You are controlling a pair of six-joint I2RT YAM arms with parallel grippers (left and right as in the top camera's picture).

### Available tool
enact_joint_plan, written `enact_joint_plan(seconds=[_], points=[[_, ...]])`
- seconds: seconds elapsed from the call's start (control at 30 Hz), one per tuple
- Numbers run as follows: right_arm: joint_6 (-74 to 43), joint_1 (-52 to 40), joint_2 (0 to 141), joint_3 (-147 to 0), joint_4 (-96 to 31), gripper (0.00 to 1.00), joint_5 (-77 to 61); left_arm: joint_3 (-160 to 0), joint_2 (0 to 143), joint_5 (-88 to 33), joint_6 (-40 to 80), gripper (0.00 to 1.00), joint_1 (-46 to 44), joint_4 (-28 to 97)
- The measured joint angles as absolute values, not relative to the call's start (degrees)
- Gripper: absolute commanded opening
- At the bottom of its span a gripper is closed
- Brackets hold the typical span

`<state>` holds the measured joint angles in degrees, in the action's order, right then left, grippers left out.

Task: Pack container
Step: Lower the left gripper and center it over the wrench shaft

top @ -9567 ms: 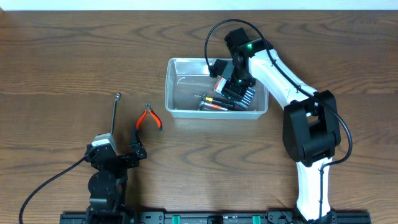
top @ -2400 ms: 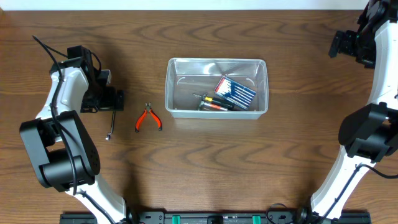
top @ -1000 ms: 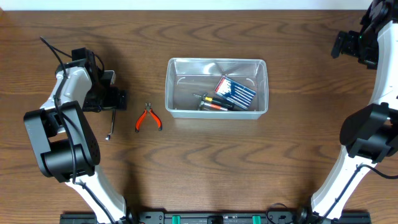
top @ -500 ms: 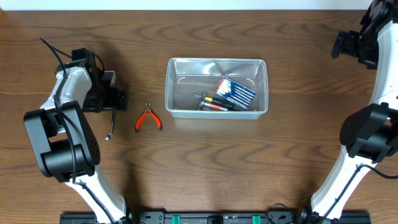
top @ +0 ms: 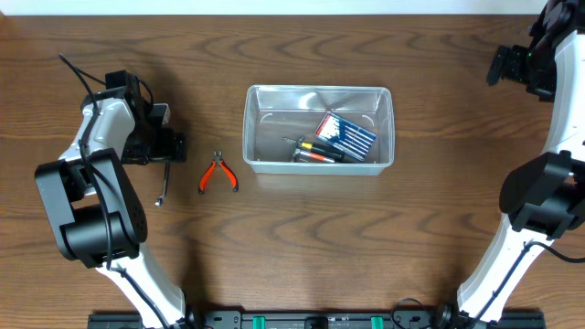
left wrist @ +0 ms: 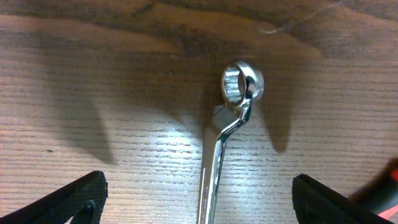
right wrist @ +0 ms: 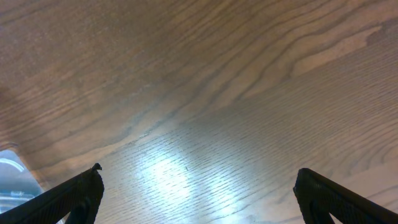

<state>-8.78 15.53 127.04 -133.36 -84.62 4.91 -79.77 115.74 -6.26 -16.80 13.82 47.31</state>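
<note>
The clear plastic container (top: 251, 128) stands at the table's middle. It holds a blue-and-red box (top: 346, 133) and orange and black screwdrivers (top: 311, 151). A silver ring wrench (top: 164, 183) lies left of it on the table. My left gripper (top: 167, 146) is open over the wrench's upper part. In the left wrist view the wrench (left wrist: 217, 149) lies between the spread fingertips (left wrist: 81, 196), its ring end ahead. Orange-handled pliers (top: 218, 174) lie between wrench and container. My right gripper (top: 505, 66) is open and empty at the far right, over bare wood (right wrist: 199, 124).
The table's far edge runs along the top of the overhead view. A corner of the container (right wrist: 9, 177) shows at the left edge of the right wrist view. The arm bases stand at the near edge.
Long ago the right gripper was at the container and the left arm was folded near the front. Within the last second nothing has visibly moved.
</note>
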Motion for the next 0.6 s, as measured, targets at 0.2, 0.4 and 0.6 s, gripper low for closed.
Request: enact_joint_plan(seconds=[0.2, 0.4, 0.6], points=[[-8.78, 15.53, 127.04, -133.36, -84.60, 0.99, 4.91, -79.77, 115.74, -6.26, -16.80, 0.93, 13.82, 47.27], [-8.78, 15.53, 127.04, -133.36, -84.60, 0.99, 4.91, -79.77, 115.74, -6.28, -16.80, 0.93, 13.82, 47.24], [-8.78, 15.53, 127.04, -133.36, -84.62, 0.99, 4.91, -79.75, 115.74, -6.28, -16.80, 0.93, 13.82, 46.96]])
